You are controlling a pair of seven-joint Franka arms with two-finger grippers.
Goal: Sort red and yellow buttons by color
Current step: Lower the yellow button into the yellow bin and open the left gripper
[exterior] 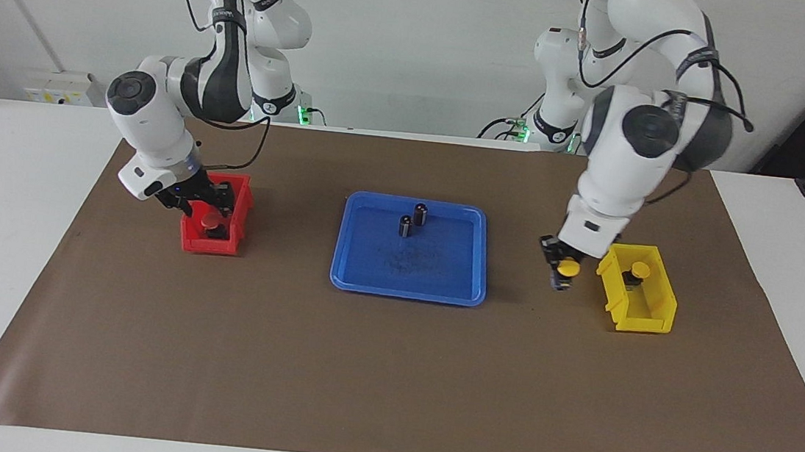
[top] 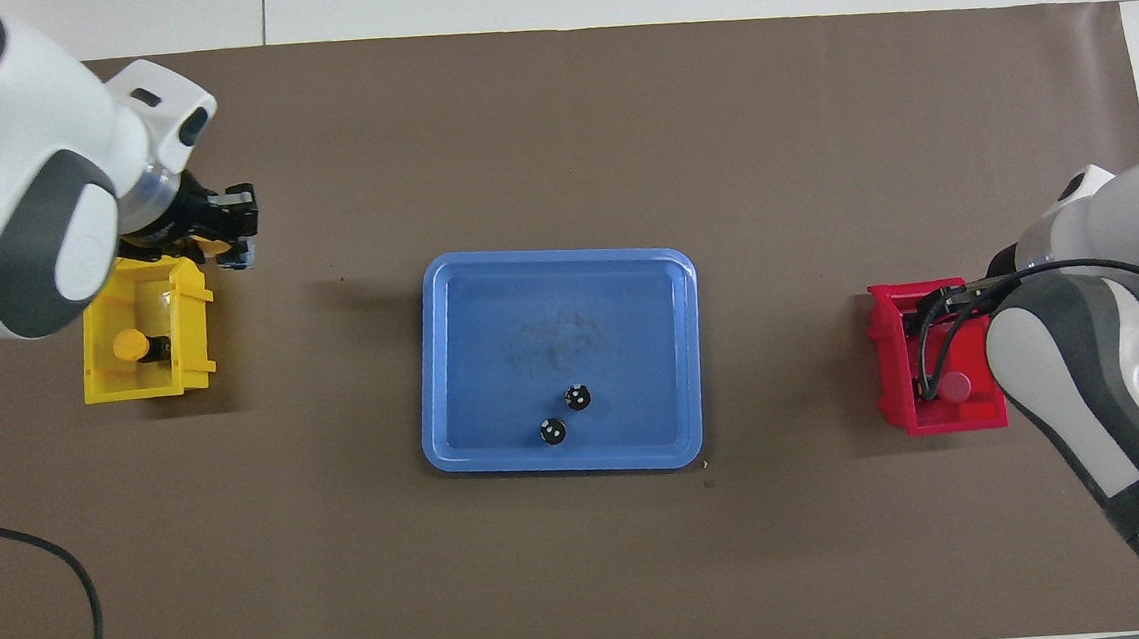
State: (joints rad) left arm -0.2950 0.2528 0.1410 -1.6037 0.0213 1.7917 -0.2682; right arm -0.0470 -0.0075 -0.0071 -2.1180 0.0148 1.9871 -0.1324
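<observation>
My left gripper (exterior: 562, 272) is shut on a yellow button (exterior: 569, 268), held high over the mat beside the yellow bin (exterior: 652, 320), on the side toward the tray. From overhead, the left gripper (top: 228, 233) sits just past the yellow bin's (top: 98, 388) corner. A second yellow button (exterior: 639, 269) (top: 130, 345) lies inside that bin. My right gripper (exterior: 211, 202) is above the red bin (exterior: 188, 239) and open, just above a red button (exterior: 211, 221) (top: 953, 388) resting in the bin. The right arm hides part of the red bin (top: 893, 357).
A blue tray (exterior: 367, 282) (top: 453, 368) lies mid-table between the bins. Two small dark cylinders (exterior: 420, 214) (exterior: 405, 226) without coloured caps stand in it, toward the robots. A brown mat (exterior: 284, 377) covers the table.
</observation>
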